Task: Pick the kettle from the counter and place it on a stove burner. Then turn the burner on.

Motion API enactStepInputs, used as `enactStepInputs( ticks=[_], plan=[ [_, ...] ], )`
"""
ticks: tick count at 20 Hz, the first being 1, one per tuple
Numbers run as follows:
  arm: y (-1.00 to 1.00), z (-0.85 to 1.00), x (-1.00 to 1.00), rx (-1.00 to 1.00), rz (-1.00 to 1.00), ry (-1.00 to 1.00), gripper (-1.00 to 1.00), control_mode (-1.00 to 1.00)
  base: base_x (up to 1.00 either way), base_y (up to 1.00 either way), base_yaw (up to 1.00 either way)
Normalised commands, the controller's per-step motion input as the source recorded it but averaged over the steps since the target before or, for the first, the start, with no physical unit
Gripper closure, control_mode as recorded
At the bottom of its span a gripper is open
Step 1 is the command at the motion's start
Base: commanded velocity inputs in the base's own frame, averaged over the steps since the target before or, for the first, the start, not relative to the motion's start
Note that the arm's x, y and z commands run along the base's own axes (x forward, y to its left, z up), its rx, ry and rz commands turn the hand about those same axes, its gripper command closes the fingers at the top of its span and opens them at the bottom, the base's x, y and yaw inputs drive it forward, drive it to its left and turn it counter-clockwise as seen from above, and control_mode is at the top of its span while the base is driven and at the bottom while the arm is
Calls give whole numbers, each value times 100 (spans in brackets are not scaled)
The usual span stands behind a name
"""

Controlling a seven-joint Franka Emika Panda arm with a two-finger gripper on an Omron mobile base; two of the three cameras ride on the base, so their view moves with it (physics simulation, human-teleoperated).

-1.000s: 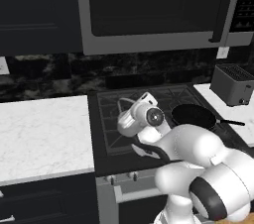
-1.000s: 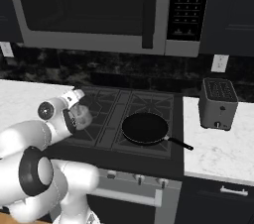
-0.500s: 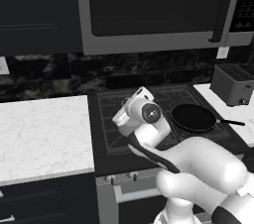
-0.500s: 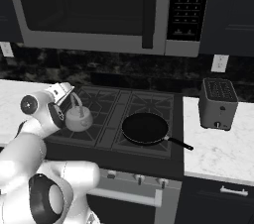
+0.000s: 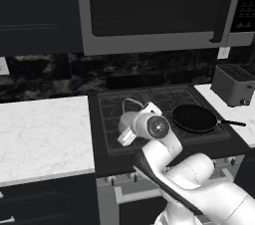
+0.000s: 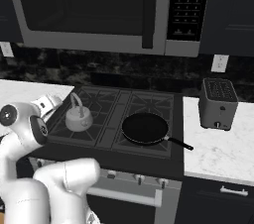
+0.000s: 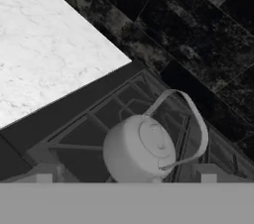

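While the white arm bends up from the base, its wrist sits low over the front left corner of the cooktop (image 6: 111, 141), and the gripper (image 7: 126, 179) hangs just short of the kettle (image 6: 78, 117). From the hand camera, two pale finger bases sit well apart at either side of the kettle's body, so the fingers look spread, with nothing between them; the dark tips themselves are too hidden to be sure. No contact with the kettle can be seen.

The kettle stands upright on the front left stove burner (image 6: 84, 130), its wire handle arched over the lid knob. In the left base view the kettle (image 5: 127, 119) is partly covered by the wrist. To the robot's left of the cooktop lies the counter (image 5: 42, 134), its white slab reaching the dark stove edge; it appears again in the hand view (image 7: 44, 54).

Further right, a frying pan (image 6: 146, 129) rests on the front right grate, its handle pointing to the front right, in front of a toaster (image 6: 218, 103) on the right-hand counter. Behind everything runs a dark veined backsplash (image 6: 124, 72), and above it hangs a microwave (image 6: 99, 5).
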Motion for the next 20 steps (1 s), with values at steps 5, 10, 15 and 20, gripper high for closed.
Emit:
enactStepInputs(
  ticks=[5, 10, 15, 20],
  plan=[
    [54, -95, -100, -19, 5, 11, -100, -100, 0, 0, 0],
    [99, -92, -100, 0, 17, 1, -100, -100, 0, 0, 0],
    [100, -100, -63, 20, 6, -8, -100, -100, 0, 0, 0],
    [41, -56, -52, 49, -14, -33, -100, -100, 0, 0, 0]
  ],
)
